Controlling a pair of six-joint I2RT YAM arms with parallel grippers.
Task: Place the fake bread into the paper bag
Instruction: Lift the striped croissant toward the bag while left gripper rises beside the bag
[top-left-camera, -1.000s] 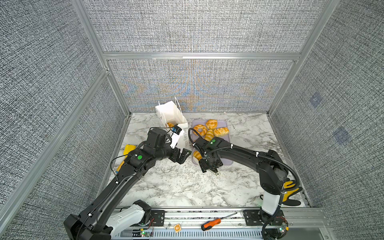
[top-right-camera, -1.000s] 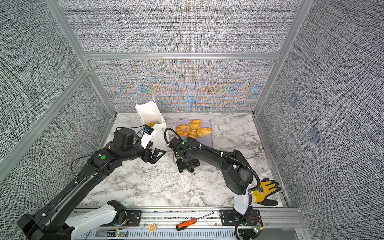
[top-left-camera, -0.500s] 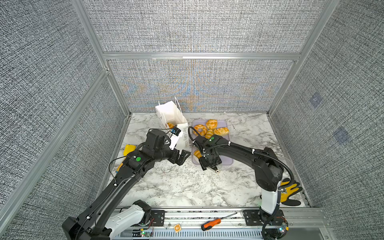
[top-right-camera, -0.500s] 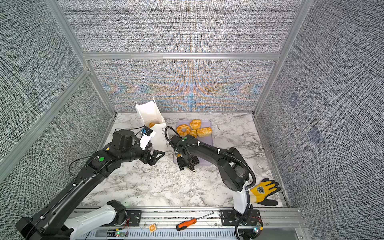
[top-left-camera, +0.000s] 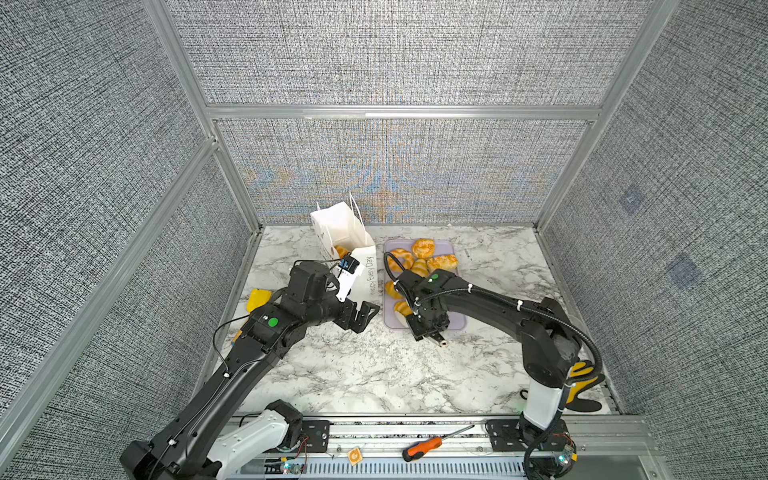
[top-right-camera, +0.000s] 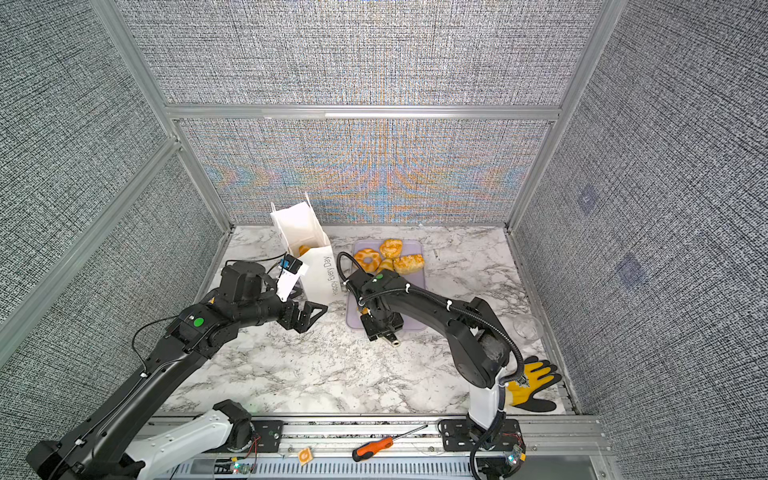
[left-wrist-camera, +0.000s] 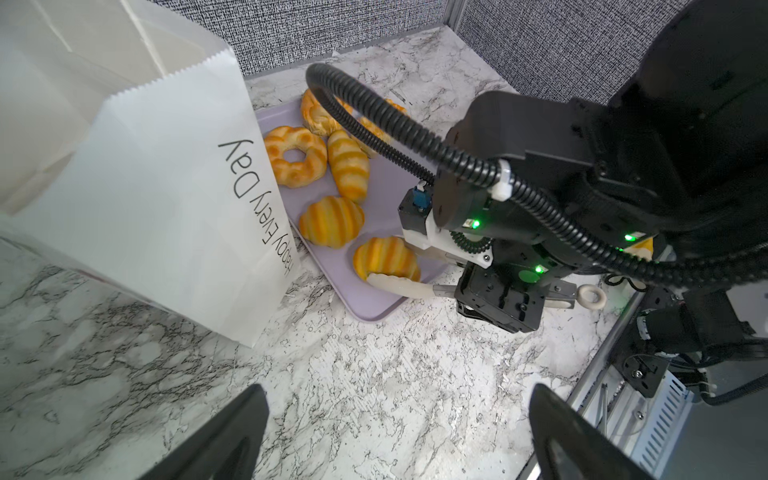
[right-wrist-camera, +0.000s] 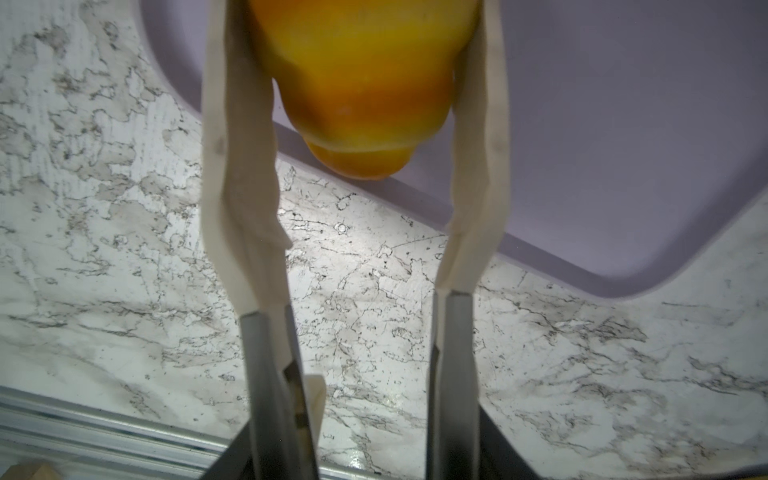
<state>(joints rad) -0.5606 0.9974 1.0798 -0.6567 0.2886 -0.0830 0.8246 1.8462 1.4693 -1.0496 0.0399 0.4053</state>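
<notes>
One croissant (right-wrist-camera: 357, 83) on the tray (right-wrist-camera: 623, 124) sits pinched between the tips of the tongs in the right jaws; the left jaws stand spread

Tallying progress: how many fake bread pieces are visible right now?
7. Six on the tray: four clustered at its far end, a croissant mid-tray, the nearest croissant in the right gripper's tongs. One inside the paper bag; others may be hidden there.

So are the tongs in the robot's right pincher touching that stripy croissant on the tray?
Touching. In the right wrist view both white tips of the tongs in the right gripper press against the sides of the striped croissant, with no gap.
</notes>
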